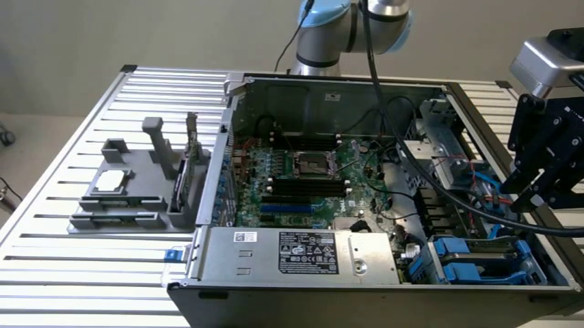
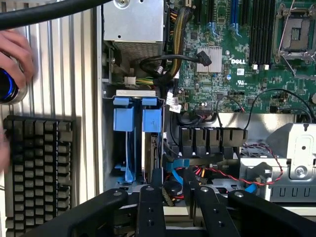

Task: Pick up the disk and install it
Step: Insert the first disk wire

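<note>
Blue plastic framing the disk (image 2: 152, 121), upright on edge in the drive bay (image 2: 109, 163) of the open case (image 1: 212, 205), just beside a second blue carrier (image 2: 123, 118). Over the bay, the claw (image 2: 174, 175): partly spread, pinching nothing, touching nothing. Judging from that: pickup apparently done, disk seemingly slotted in; cannot tell whether pushed fully home or latched. Beside the case, over the slatted counter (image 1: 73, 273), a hand (image 2: 15, 47) near a keyboard (image 2: 39, 168).

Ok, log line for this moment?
gripper: open, empty, over drive bay | disk: in bay, blue carrier | person's hand: near keyboard
</note>
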Controlling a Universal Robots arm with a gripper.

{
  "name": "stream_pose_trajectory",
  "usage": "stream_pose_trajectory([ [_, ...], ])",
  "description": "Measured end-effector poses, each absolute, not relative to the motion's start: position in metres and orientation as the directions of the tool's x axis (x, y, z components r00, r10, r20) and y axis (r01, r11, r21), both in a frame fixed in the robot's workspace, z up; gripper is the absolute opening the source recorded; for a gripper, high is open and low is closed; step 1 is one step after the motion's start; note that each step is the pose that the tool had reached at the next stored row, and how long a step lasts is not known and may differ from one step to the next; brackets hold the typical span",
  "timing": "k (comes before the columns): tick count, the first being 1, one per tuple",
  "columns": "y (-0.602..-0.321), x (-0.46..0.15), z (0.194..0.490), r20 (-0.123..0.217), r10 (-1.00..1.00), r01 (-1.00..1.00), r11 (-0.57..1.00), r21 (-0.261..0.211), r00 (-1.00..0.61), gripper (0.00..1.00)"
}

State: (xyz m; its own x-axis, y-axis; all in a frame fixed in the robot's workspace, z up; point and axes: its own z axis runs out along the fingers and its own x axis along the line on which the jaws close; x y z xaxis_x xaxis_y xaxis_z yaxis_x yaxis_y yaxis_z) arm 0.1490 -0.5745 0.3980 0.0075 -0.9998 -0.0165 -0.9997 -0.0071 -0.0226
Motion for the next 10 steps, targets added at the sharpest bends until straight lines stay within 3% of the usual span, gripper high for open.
stream_pose_trajectory([
  [10, -0.5745, 0.1491, 0.398, -0.017, -0.998, -0.998, 0.056, -0.021, -0.056, 0.31],
])
